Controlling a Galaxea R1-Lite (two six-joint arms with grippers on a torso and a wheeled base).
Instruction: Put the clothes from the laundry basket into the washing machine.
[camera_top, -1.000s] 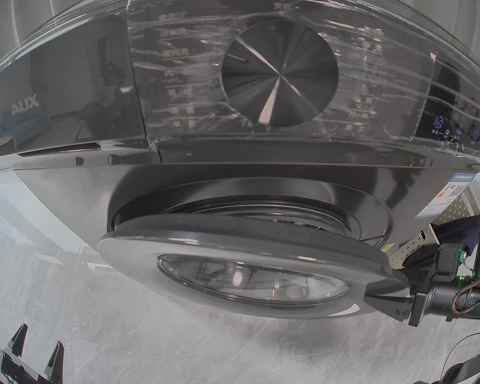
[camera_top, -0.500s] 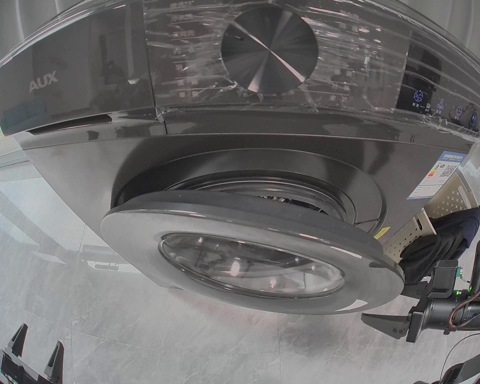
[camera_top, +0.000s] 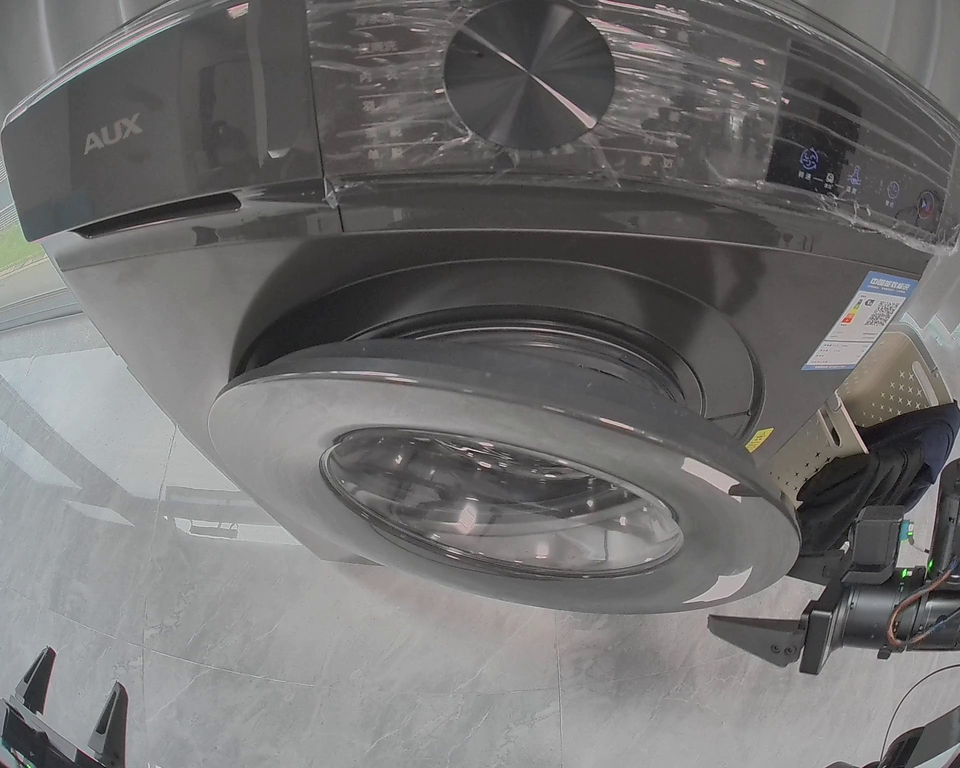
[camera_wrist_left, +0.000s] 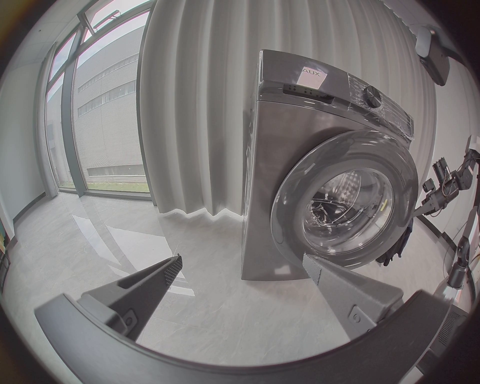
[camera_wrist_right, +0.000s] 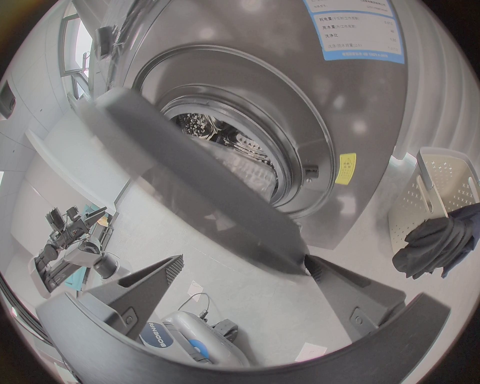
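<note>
The grey washing machine (camera_top: 180, 300) stands with its round door (camera_top: 480, 395) swung partly open, and the steel drum (camera_wrist_right: 220, 132) shows behind it. My right gripper (camera_top: 770, 612) is open, just below and beside the door's free edge (camera_wrist_right: 210, 190), which runs between its fingers without being held. Right of the machine sits the white perforated laundry basket (camera_top: 880, 385), with dark clothes (camera_top: 880, 480) draped over its rim (camera_wrist_right: 440, 242). My left gripper (camera_top: 80, 675) hangs low at the left, open and with nothing in it (camera_wrist_left: 241, 259), facing the machine from a distance.
Grey tiled floor (camera_top: 350, 660) lies open in front of the machine. A white curtain (camera_wrist_left: 200, 125) and tall windows (camera_wrist_left: 100, 110) stand to its left side. A white and grey device with a cable (camera_wrist_right: 200, 345) lies on the floor, and other equipment (camera_wrist_right: 70, 240) stands farther off.
The head view has shifted, with the machine now seen from farther back. My right gripper is still at the door's edge. The door stands wider open.
</note>
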